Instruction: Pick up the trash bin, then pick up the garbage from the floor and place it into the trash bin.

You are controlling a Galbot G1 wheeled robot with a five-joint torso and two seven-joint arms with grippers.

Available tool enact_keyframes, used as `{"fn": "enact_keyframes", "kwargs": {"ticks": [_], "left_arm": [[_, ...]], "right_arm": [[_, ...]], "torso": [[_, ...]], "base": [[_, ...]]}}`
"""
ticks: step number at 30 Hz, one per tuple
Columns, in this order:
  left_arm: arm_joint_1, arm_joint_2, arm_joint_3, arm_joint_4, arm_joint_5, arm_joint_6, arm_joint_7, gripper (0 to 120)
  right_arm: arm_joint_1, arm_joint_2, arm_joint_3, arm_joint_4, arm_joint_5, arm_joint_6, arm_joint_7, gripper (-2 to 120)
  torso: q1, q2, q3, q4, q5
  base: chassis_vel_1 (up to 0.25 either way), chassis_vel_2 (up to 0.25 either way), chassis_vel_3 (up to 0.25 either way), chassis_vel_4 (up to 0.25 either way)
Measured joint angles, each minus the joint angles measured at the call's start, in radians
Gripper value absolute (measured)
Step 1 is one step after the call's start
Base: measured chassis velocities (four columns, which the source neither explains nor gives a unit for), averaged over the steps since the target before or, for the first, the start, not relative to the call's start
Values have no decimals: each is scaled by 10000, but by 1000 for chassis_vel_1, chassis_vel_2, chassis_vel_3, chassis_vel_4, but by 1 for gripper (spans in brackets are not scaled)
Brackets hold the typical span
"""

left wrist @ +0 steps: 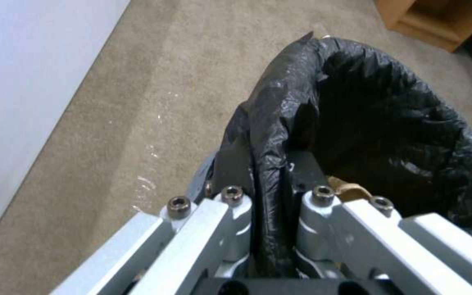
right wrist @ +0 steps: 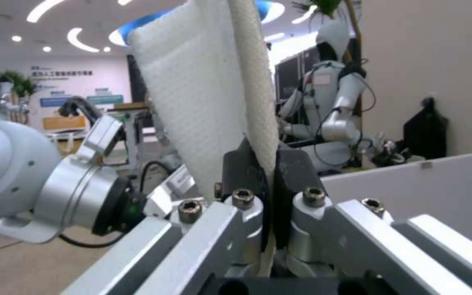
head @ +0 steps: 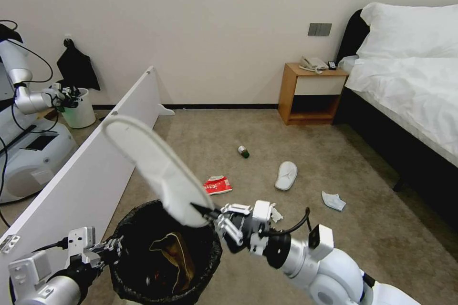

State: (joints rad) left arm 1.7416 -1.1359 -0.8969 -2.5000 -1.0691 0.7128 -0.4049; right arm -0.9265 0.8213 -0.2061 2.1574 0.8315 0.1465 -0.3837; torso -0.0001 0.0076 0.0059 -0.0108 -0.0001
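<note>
The left gripper sits low at the robot's left, its arm reaching in from the lower corner, fingers pinched together on the trash bin rim. The right arm stretches across from the lower right, wrist bent inward; the right gripper is clamped on a white slipper.

Your way into the trash bin is partly blocked by the slipper above it. The white board crowds your left (very close). The carpet ahead is open.
</note>
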Motion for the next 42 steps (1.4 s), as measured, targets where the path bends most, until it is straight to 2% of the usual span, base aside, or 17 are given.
{"fn": "enact_keyframes", "kwargs": {"ticks": [13,19,25,42], "left_arm": [[-34,19,-5,0,18,0,-8,5],[1,27,-27,0,17,0,-9,5],[-10,73,-80,0,0,0,-10,5],[92,33,61,0,-202,18,-36,5]], "right_arm": [[49,-591,-518,103,-89,-78,134,1],[-101,-751,-374,108,-202,-142,290,1],[-511,-1268,48,213,-416,-324,565,1],[-299,-1086,-291,39,-337,-652,849,1]], "torso": [[0,0,0,0,1],[1,0,-1,1,1],[1,0,-2,-1,0],[1,0,-1,0,1]], "base": [[0,0,0,0],[0,0,0,0],[0,0,0,0],[0,0,0,0]]}}
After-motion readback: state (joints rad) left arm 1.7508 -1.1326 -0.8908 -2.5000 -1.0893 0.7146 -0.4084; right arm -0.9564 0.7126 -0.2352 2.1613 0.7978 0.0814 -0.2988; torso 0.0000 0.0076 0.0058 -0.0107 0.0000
